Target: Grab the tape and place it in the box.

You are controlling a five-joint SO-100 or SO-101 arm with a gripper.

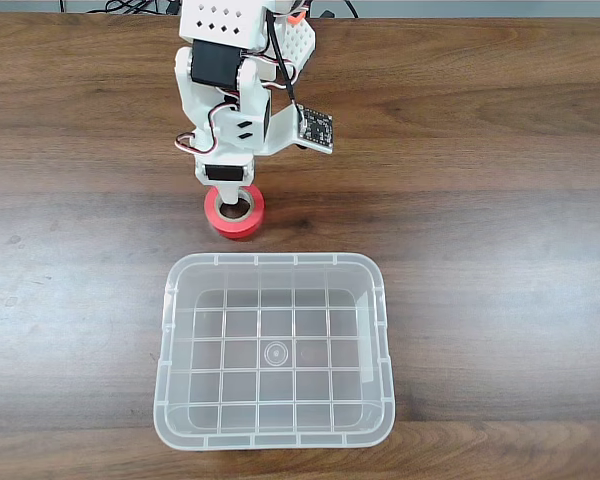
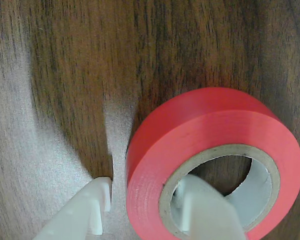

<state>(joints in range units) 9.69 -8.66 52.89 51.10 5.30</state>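
Note:
The red-orange tape [image 1: 242, 228] lies flat on the wooden table just beyond the far rim of the clear box [image 1: 276, 260]. My gripper [image 1: 234, 203] reaches down onto it from above. In the wrist view the gripper [image 2: 146, 189] straddles the left wall of the tape [image 2: 210, 125]. One white finger [image 2: 195, 205] stands inside the beige core, and the other finger [image 2: 97, 200] rests on the table outside the roll. A narrow gap shows between that outer finger and the red wall, so the jaws are not closed on it. The box is empty, with its grid-patterned bottom showing.
The white arm [image 1: 230, 70] comes in from the far edge of the table, and a small circuit board [image 1: 316, 127] hangs at its right. Bare wood [image 1: 500, 250] lies on both sides of the box.

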